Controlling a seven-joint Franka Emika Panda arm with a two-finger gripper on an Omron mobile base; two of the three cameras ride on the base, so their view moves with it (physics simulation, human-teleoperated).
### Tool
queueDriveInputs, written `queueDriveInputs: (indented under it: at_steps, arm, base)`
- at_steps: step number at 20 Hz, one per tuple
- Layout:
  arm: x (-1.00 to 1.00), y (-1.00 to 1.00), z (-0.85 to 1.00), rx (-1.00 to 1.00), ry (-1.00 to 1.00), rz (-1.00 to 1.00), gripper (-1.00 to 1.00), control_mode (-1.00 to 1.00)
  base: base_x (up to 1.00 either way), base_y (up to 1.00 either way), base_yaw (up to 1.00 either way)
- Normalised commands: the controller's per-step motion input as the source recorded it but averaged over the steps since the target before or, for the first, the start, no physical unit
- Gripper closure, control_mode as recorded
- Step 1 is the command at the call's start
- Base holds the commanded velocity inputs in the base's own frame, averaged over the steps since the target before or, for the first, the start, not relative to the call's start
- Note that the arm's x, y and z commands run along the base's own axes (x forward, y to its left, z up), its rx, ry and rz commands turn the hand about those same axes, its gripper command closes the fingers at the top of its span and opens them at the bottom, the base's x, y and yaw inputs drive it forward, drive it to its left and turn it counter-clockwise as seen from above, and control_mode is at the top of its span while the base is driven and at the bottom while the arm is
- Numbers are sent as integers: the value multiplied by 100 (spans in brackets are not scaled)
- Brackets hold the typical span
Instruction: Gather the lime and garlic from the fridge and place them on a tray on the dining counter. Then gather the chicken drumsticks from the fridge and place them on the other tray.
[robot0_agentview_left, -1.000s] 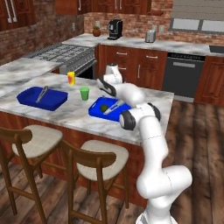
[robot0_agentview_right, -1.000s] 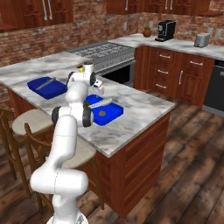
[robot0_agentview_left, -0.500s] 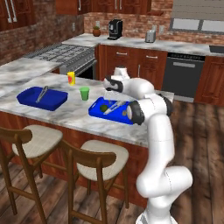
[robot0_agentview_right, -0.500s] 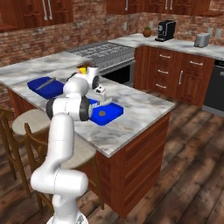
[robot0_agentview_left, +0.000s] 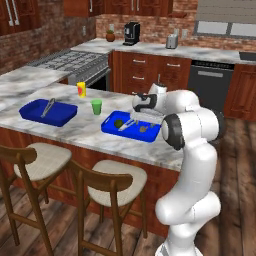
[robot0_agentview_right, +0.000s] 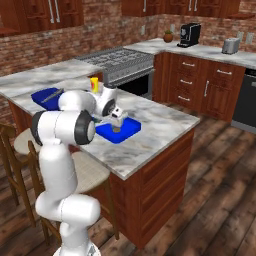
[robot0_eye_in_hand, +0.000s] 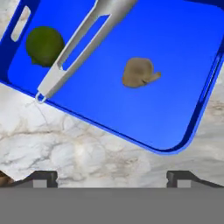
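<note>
A simulated kitchen with red brick walls, dark wooden cabinets and a wooden floor is showing. A long bench (robot0_agentview_left: 75, 132) with a white-grey marble top veined in brown is running across the middle, its side faced in reddish-brown wood. Two wooden stools (robot0_agentview_left: 107, 182) with pale cushions are standing along its near side.

Behind the bench, a steel stove (robot0_agentview_left: 75, 62) is sitting against the wall. Further back, a black coffee machine (robot0_agentview_left: 131, 33) and a toaster (robot0_agentview_left: 172, 41) are resting on the wall cabinets, and a dark dishwasher (robot0_agentview_left: 212, 85) is set into them.

Two blue trays are lying on the bench, well apart. The near tray (robot0_eye_in_hand: 183, 65) is holding the lime (robot0_eye_in_hand: 44, 45) at one end, a small tan garlic bulb (robot0_eye_in_hand: 139, 72) nearer the middle, and grey metal tongs (robot0_eye_in_hand: 78, 48) lying slantwise between them, their tip reaching the tray's rim. The lime and garlic are apart from each other. The far tray (robot0_agentview_left: 47, 112) is holding a second pair of tongs (robot0_agentview_left: 48, 106). Between the trays, a light green cup (robot0_agentview_left: 96, 106) and a yellow container with a red mark (robot0_agentview_left: 81, 89) are standing upright.

The white robot arm is bending over the near tray. Its hand (robot0_eye_in_hand: 112, 177) is hovering above the marble just beside the tray's edge, fingers (robot0_eye_in_hand: 43, 177) spread wide apart and holding nothing.
</note>
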Motion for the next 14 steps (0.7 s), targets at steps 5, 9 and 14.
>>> queueDriveInputs:
  at_steps: [5,9,14]
  arm:
    - [-96,-30,93,21,-16,-2,-100,-100]
    - [-97,-40,100,19,3,0,-100,-100]
    - [-79,-40,100,3,36,0,-100,-100]
  base:
    - [0,0,0]
    - [0,0,0]
    - [0,0,0]
